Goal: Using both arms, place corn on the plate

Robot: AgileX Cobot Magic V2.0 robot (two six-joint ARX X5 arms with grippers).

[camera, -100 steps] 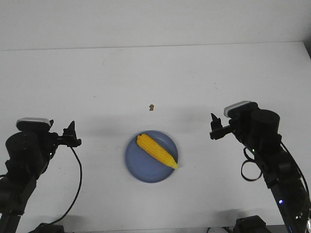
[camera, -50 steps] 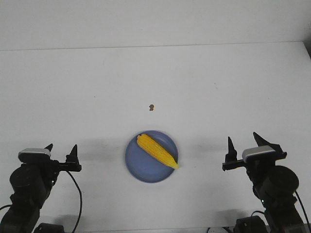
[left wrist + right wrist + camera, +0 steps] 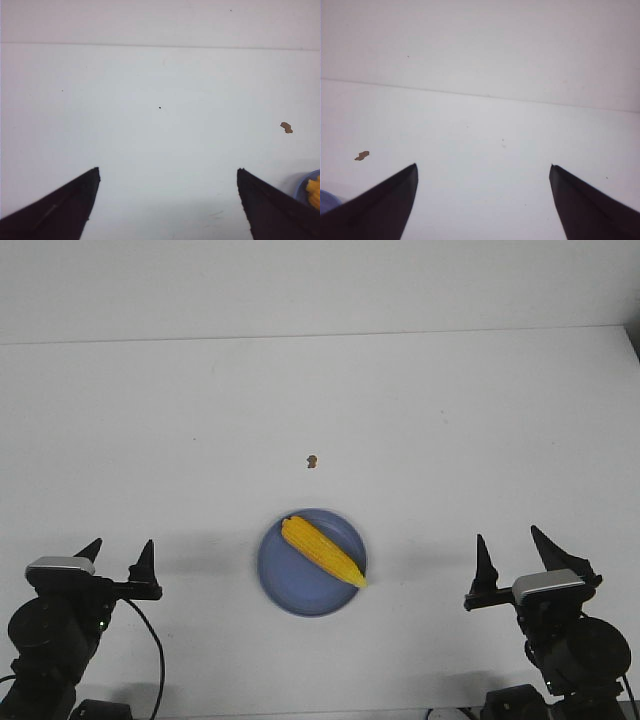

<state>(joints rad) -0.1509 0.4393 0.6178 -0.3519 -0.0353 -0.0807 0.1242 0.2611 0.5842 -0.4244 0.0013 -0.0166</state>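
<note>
This looks like a robot laboratory or a test room, not a home; the bench (image 3: 320,400) is wide, plain white and almost bare, and behind it stands only a blank pale wall (image 3: 320,285); two black robot arms are mounted at its near edge, each with a grey camera module and loose black cables; between the left claw (image 3: 118,558) and the right claw (image 3: 515,552) lies only one simple blue plate (image 3: 285,585) with corn (image 3: 322,551).

surface: plain white table (image 3: 420,410) filling most of the view | back: pale grey-white wall (image 3: 320,285) meeting its far edge | light: even, soft shadows | mark: small brown speck (image 3: 312,461), possibly a crumb
</note>
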